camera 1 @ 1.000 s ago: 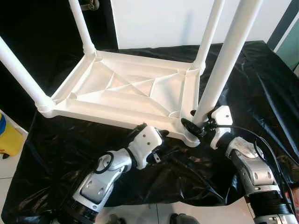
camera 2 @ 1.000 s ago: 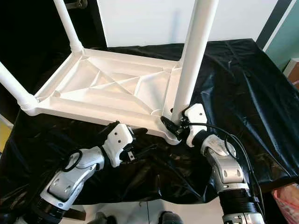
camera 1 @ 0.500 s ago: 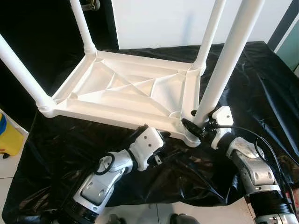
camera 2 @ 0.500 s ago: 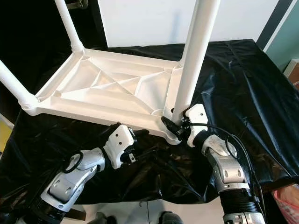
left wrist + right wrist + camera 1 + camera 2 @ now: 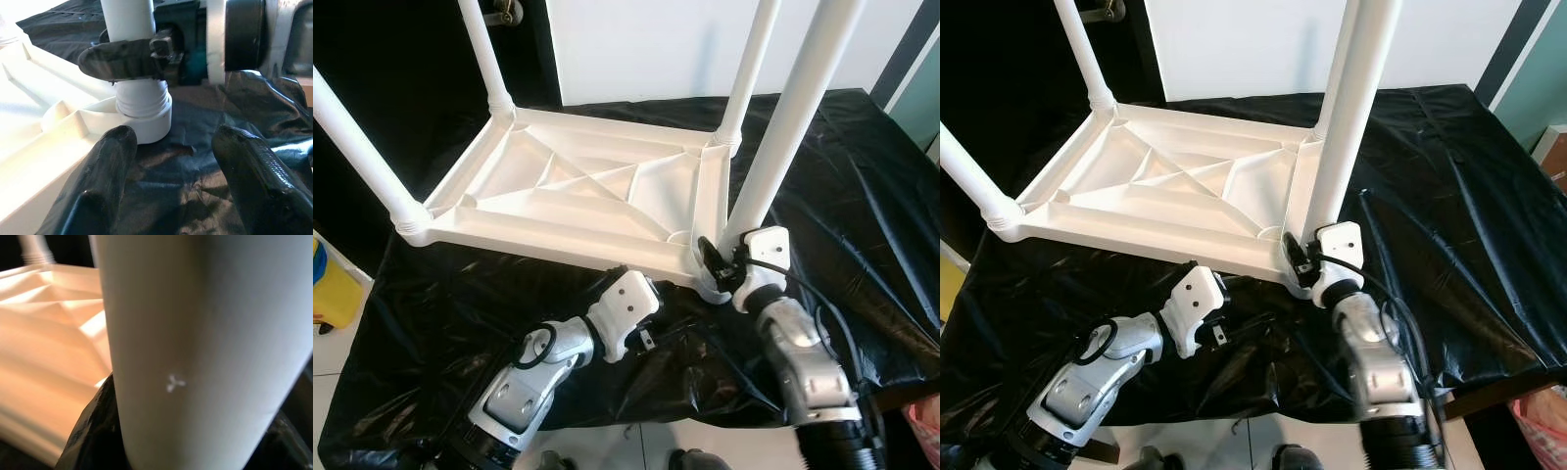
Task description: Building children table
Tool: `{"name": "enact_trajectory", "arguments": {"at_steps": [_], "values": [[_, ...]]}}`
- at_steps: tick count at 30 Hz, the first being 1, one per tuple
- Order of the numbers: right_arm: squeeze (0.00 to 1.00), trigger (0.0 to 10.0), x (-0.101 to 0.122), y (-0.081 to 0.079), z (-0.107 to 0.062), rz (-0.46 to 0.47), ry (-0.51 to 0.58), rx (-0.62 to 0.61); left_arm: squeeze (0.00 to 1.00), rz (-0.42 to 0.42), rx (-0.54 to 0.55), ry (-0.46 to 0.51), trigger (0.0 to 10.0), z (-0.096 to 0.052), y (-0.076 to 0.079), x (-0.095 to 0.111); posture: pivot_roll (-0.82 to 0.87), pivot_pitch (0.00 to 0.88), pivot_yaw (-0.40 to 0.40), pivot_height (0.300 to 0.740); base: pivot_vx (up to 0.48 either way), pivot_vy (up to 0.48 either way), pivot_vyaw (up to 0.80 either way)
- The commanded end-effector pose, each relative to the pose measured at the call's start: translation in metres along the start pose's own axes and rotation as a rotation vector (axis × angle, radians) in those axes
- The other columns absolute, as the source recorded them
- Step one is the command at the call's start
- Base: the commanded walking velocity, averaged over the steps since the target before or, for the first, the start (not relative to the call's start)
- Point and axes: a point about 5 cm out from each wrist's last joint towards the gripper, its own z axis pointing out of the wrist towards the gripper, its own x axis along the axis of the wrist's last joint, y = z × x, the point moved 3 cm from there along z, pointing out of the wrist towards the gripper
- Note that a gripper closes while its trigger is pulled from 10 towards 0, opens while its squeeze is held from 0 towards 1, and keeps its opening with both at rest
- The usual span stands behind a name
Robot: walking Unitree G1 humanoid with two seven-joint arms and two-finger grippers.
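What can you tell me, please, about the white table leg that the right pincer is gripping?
The table leg is a smooth white tube, plastic by its look, standing nearly upright and running out of the top of the picture. Its threaded foot sits in the near right corner socket of the upturned white tabletop, which lies on a black sheet. The right pincer is clamped round it just above the socket. The left pincer is open, close beside the socket, apart from the leg.

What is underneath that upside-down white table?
A crinkled black plastic sheet lies under the upside-down table, spreading past its edges. A brown wooden table supports the sheet, its edge showing below it at the near right.
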Motion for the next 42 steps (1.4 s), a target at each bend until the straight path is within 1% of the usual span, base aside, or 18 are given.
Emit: {"name": "enact_trajectory", "arguments": {"at_steps": [1, 3, 5, 6, 10, 23, 25, 26, 29, 30, 33, 36, 37, 39, 40, 42], "values": [[0.00, 10.0, -0.025, 0.005, -0.008, 0.009, -0.117, -0.108, 0.00, 0.003, -0.068, -0.006, 10.0, 0.001, 0.007, -0.001, -0.13, 0.105, 0.011, 0.740, 0.000, 0.000, 0.00], [0.00, 10.0, -0.024, 0.005, -0.008, 0.013, -0.116, -0.131, 0.00, 0.003, -0.068, -0.006, 10.0, 0.001, 0.007, -0.001, -0.13, 0.105, 0.011, 0.740, 0.000, 0.000, 0.00], [0.00, 10.0, -0.025, 0.005, -0.012, 0.035, -0.123, -0.206, 0.00, 0.005, -0.070, -0.004, 10.0, 0.002, 0.007, 0.000, -0.13, 0.100, 0.010, 0.740, 0.000, 0.000, 0.00], [0.00, 10.0, -0.025, 0.000, -0.012, 0.043, -0.126, -0.202, 0.00, 0.006, -0.071, -0.003, 10.0, 0.002, 0.007, 0.000, -0.13, 0.097, 0.009, 0.740, 0.000, 0.000, 0.00], [0.00, 10.0, -0.023, -0.005, -0.012, 0.048, -0.127, -0.196, 0.00, 0.007, -0.072, -0.001, 10.0, 0.003, 0.007, 0.000, -0.13, 0.096, 0.009, 0.740, 0.000, 0.000, 0.00], [0.00, 10.0, -0.020, -0.008, -0.013, 0.050, -0.123, -0.212, 0.00, 0.012, -0.083, 0.002, 10.0, 0.005, 0.008, 0.001, -0.13, 0.089, 0.009, 0.740, 0.000, 0.000, 0.00], [0.02, 10.0, -0.019, -0.007, -0.014, 0.050, -0.119, -0.211, 0.00, 0.011, -0.083, 0.003, 10.0, 0.005, 0.008, 0.001, -0.13, 0.090, 0.009, 0.740, 0.000, 0.000, 0.00], [1.00, 10.0, -0.018, -0.006, -0.014, 0.047, -0.113, -0.211, 0.00, 0.011, -0.082, 0.003, 10.0, 0.005, 0.008, 0.001, -0.13, 0.090, 0.007, 0.740, 0.000, 0.000, 0.00], [1.00, 10.0, -0.016, -0.005, -0.015, 0.041, -0.102, -0.206, 0.00, 0.010, -0.082, 0.003, 10.0, 0.005, 0.008, 0.001, -0.13, 0.090, 0.007, 0.740, 0.000, 0.000, 0.00], [1.00, 10.0, -0.012, -0.001, -0.015, 0.039, -0.080, -0.193, 0.00, 0.009, -0.081, 0.004, 10.0, 0.005, 0.008, 0.001, -0.13, 0.090, 0.007, 0.740, 0.000, 0.000, 0.00], [1.00, 10.0, -0.012, -0.001, -0.015, 0.039, -0.080, -0.193, 0.00, 0.009, -0.081, 0.004, 10.0, 0.005, 0.008, 0.001, -0.13, 0.090, 0.007, 0.740, 0.000, 0.000, 0.00], [1.00, 10.0, -0.002, 0.011, -0.017, 0.028, -0.021, -0.127, 0.00, 0.009, -0.082, 0.005, 10.0, 0.005, 0.009, 0.002, -0.14, 0.098, 0.012, 0.740, 0.000, 0.000, 0.00], [1.00, 10.0, -0.002, 0.011, -0.017, 0.028, -0.021, -0.127, 0.00, 0.009, -0.082, 0.005, 10.0, 0.005, 0.009, 0.002, -0.14, 0.098, 0.012, 0.740, 0.000, 0.000, 0.00], [1.00, 10.0, -0.001, 0.018, -0.018, 0.015, -0.009, -0.080, 0.00, 0.008, -0.083, 0.005, 10.0, 0.004, 0.009, 0.002, -0.14, 0.098, 0.012, 0.740, 0.000, 0.000, 0.00], [1.00, 10.0, -0.001, 0.018, -0.018, 0.015, -0.009, -0.080, 0.00, 0.008, -0.083, 0.005, 10.0, 0.004, 0.009, 0.002, -0.14, 0.098, 0.012, 0.740, 0.000, 0.000, 0.00], [1.00, 10.0, 0.000, 0.021, -0.017, 0.008, -0.008, -0.013, 0.00, 0.008, -0.083, 0.004, 10.0, 0.004, 0.008, 0.002, -0.15, 0.104, 0.020, 0.740, 0.000, 0.000, 0.00]]}}
